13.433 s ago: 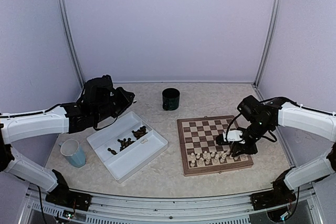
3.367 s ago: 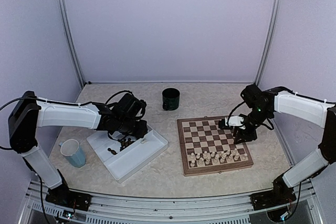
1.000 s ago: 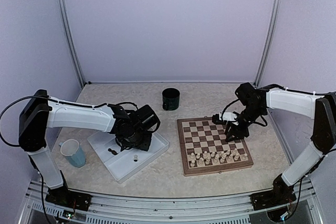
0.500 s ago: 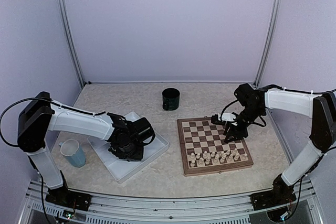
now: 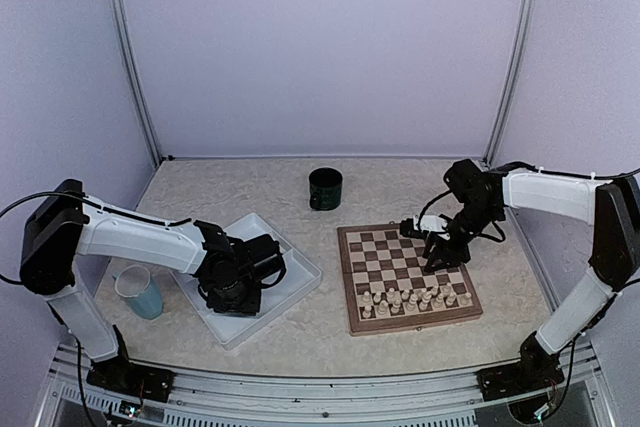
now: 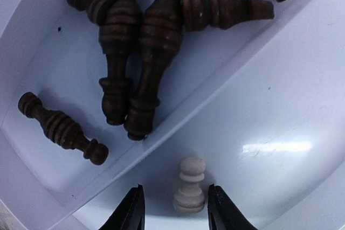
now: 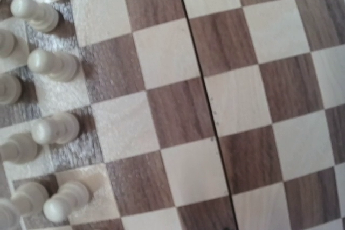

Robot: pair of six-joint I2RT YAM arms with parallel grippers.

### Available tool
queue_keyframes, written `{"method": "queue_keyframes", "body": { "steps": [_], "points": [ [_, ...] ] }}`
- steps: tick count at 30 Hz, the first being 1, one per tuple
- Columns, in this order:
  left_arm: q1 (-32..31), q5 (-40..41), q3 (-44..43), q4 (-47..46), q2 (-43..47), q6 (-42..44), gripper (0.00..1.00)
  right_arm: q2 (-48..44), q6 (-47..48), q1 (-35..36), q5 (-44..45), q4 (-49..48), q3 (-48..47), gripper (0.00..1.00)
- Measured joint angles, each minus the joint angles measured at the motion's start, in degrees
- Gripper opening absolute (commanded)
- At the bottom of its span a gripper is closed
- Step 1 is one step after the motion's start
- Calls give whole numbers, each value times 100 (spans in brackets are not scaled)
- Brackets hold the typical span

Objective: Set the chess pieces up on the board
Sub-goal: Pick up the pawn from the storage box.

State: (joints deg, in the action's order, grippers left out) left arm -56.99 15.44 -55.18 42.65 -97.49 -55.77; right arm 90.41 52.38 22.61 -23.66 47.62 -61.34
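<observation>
The board (image 5: 372, 244) lies right of centre, with cream chess pieces (image 5: 410, 299) standing in its two near rows; the right wrist view shows them along its left edge (image 7: 51, 63). My right gripper (image 5: 432, 252) hovers over the board's right half. Its fingers are out of the right wrist view, so I cannot tell their state. My left gripper (image 6: 175, 208) is low inside the white tray (image 5: 300, 272). Its open jaws straddle a cream pawn (image 6: 190, 184) lying on its side, with a gap on each side. Several dark brown pieces (image 6: 143, 52) lie in the tray's other compartment.
A dark green mug (image 5: 325, 188) stands behind the board. A light blue cup (image 5: 138, 291) sits left of the tray. The tray's divider wall (image 6: 215, 87) runs diagonally just beyond the pawn. Pale enclosure walls surround the table.
My left gripper has moved toward the near part of the tray and lower, and its jaws have opened wider. My right gripper has shifted a little left over the board.
</observation>
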Motion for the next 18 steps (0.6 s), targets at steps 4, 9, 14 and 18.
{"method": "queue_keyframes", "body": {
  "steps": [4, 9, 14, 18],
  "points": [
    [-33, -44, 101, 20, 90, 7, 37, 111, 0, 59, -46, -50, -2, 40],
    [-37, -42, 59, 4, 48, 179, 36, 275, -2, 166, -81, -79, -61, 40],
    [-24, -48, -96, -101, -105, 413, 23, 275, -9, 203, -81, -90, -74, 40],
    [28, -160, -98, -223, -111, 577, 5, 275, -59, 203, -83, -83, -85, 73]
  ]
}}
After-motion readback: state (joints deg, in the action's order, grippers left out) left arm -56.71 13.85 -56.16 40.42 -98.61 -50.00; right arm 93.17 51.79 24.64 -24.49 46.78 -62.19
